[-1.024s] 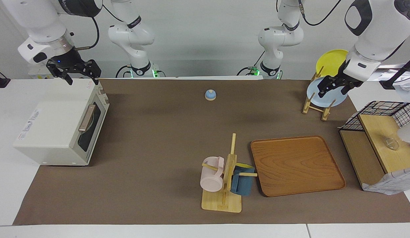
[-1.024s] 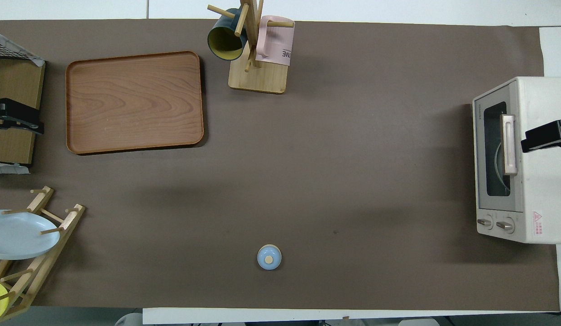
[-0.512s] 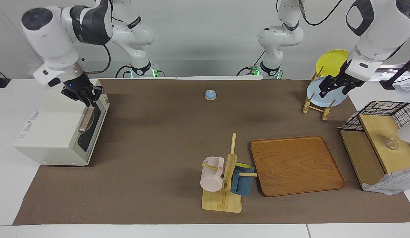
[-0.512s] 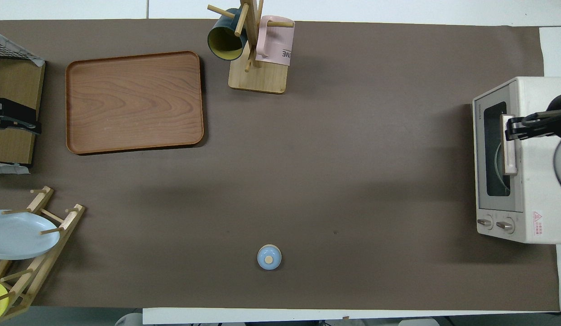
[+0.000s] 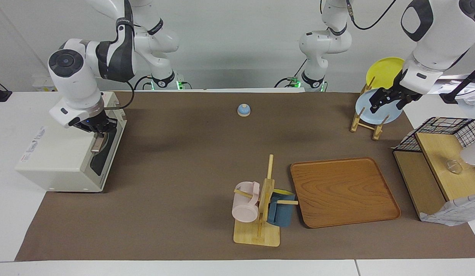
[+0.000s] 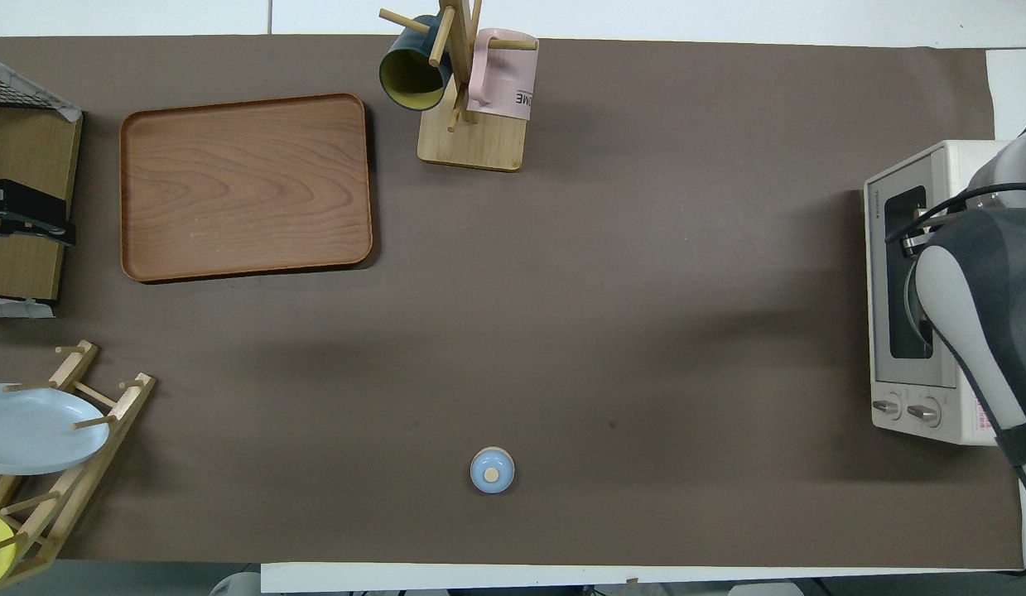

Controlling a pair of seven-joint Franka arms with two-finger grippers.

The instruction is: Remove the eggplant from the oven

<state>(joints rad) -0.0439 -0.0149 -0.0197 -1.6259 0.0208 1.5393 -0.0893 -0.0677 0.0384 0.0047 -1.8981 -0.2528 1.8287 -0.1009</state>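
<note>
Off-white and shut, the oven point(image 5: 70, 151) at the right arm's edge hides the eggplant, and the right gripper point(image 5: 98, 131), grip unreadable, sits at its handle point(image 5: 97, 144); opening comes next, while the left gripper point(image 5: 387, 100) waits.

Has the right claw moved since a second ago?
Yes. The right claw came down from above the middle of the oven's door side to the door handle.

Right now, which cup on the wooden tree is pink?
The pink cup, hanging on the mug tree on its side toward the oven's end; the other cup is dark blue.
</note>
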